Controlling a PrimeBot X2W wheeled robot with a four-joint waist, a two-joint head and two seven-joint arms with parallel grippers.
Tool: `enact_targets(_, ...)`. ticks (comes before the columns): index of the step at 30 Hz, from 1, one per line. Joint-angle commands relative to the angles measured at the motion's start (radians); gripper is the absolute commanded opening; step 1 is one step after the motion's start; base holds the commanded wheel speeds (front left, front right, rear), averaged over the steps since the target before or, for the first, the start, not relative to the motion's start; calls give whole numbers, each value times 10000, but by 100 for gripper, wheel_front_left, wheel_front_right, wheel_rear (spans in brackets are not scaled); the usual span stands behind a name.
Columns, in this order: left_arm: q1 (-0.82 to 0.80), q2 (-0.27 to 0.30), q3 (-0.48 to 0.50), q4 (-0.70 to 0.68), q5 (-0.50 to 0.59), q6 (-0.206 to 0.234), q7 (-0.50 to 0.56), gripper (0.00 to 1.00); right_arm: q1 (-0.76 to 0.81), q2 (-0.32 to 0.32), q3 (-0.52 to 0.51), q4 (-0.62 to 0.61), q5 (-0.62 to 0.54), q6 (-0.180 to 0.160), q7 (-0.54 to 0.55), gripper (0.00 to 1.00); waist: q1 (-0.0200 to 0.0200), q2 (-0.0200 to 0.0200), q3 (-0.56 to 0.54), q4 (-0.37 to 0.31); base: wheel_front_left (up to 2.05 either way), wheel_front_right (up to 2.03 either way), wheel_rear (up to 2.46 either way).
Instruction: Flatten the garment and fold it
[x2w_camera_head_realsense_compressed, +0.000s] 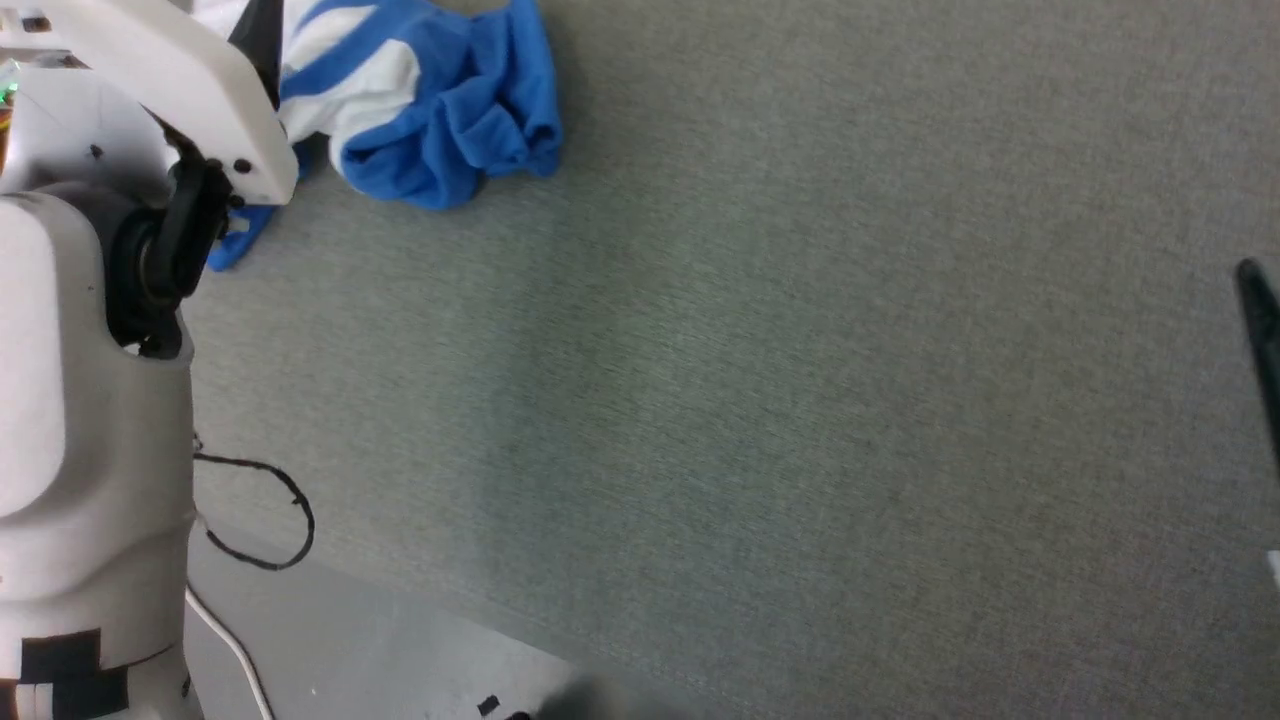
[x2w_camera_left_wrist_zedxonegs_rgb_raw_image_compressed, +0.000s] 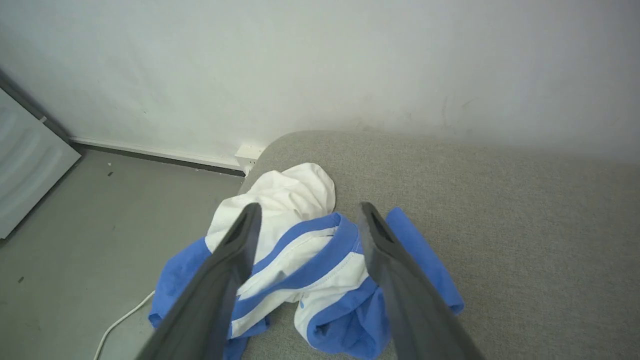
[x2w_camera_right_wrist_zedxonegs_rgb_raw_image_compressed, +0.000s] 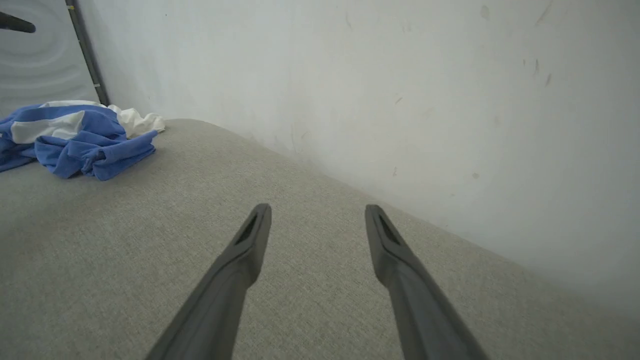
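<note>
Now, garment (x2w_camera_head_realsense_compressed: 440, 130) crumpled, w/o clear axis

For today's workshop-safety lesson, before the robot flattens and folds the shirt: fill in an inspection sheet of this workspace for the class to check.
Surface: grey fabric-covered top with a rounded corner.
Job's things: garment, blue and white, crumpled in a heap near the corner, not yet flattened.
Clutter: nothing seen.
Grippers: left gripper open above the garment; right gripper open over bare fabric, well apart from it.
Cables: black cable looped beside the robot's body; white cable below it.
Surroundings: white wall, grey floor.
</note>
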Motion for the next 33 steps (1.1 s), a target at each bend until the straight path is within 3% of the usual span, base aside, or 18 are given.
enact_targets(1, -7, 78, -44, 56, -41, -63, 88, 100, 27, -154, -194, -117, 101, -21, 50, 100, -2, 0, 829, -559, 0, 0, 0)
enact_targets(5, 174, 337, -214, 365, 116, -103, 492, 100, 243, -442, -682, -338, 344, -21, 98, 100, -2, 0, 1222, -715, 0, 0, 0)
enact_targets(11, 481, 431, -207, 783, 236, 193, 729, 100, 357, -665, -809, -571, 623, -21, 35, 100, -2, 0, 1545, -990, 0, 0, 0)
enact_targets(23, 954, 597, 44, 1773, 216, 404, -3, 100, 415, -918, -1244, -547, 760, -21, 37, 100, -2, 0, 1658, -1714, 0, 0, 0)
enact_targets(24, 962, 603, 2, 1852, 263, 401, -94, 79, 449, -936, -1294, -561, 780, -21, 31, 100, -2, 0, 1687, -1728, 0, 0, 0)
enact_targets(26, 947, 597, -98, 1957, 385, 410, -339, 0, 481, -983, -1374, -571, 823, -21, 2, 100, -2, 0, 1761, -1730, 0, 0, 0)
enact_targets(33, 636, 675, -144, 2225, 467, 421, -773, 0, 375, -965, -1235, -454, 887, -21, -114, 100, -2, 0, 1635, -1631, 0, 0, 0)
